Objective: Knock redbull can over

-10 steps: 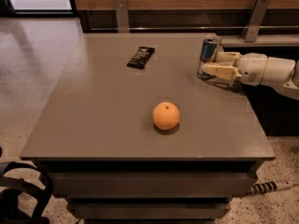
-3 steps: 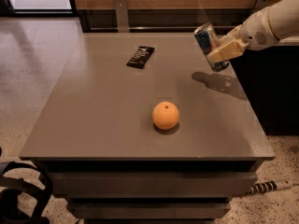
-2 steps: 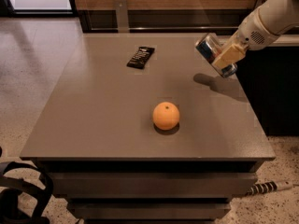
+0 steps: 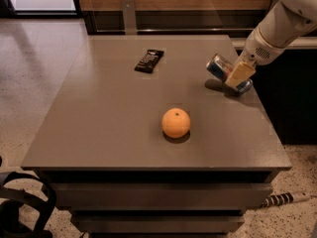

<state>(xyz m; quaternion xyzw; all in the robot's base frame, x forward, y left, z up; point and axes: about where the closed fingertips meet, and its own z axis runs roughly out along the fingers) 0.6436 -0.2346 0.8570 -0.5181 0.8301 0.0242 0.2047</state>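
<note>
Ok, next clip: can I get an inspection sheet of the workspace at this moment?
Surface: grey table, matte top.
Job's things: redbull can, steeply tilted near the table's right edge, top pointing left.
Clutter: orange front of centre; black candy bar wrapper towards the back.
Grippers: gripper shut on the redbull can, low over the right side.
Cables: striped cable on the floor, lower right.
Surroundings: speckled floor; wood panel wall behind.

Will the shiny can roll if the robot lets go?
Probably. The redbull can is round and tilted far over in the gripper near the right edge of the table, so it would likely drop sideways and roll. It looks smooth, maybe slippery.
</note>
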